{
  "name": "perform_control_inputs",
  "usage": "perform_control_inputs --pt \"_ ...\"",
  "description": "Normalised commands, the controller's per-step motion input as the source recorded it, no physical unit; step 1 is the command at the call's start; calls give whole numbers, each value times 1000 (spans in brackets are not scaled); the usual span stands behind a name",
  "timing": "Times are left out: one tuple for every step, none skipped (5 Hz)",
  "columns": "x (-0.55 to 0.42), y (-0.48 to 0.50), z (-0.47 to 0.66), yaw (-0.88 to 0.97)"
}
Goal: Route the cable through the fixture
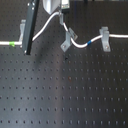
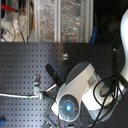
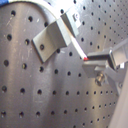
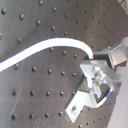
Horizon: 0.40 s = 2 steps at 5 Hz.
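Arm [image 2: 80, 87]: white glossy shell, glowing blue round light on top, black cables alongside. Gripper [image 3: 100, 67]: grey metal fingers, visible screw.

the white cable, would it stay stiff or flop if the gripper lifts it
Probably floppy: the white cable sags in a loose curve between the metal clips. It looks thin, so likely light. Where clips hold it, it may drag rather than lift free.

It was a robotics lab: a black perforated breadboard desk [image 1: 65, 95] carried bolted metal clips [image 1: 106, 39], with equipment clutter and cables [image 2: 112, 90] behind.
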Motion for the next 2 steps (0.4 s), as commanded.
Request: perform_control_inputs --pt "-131 -172 364 0" --pt "-37 29 1 66"
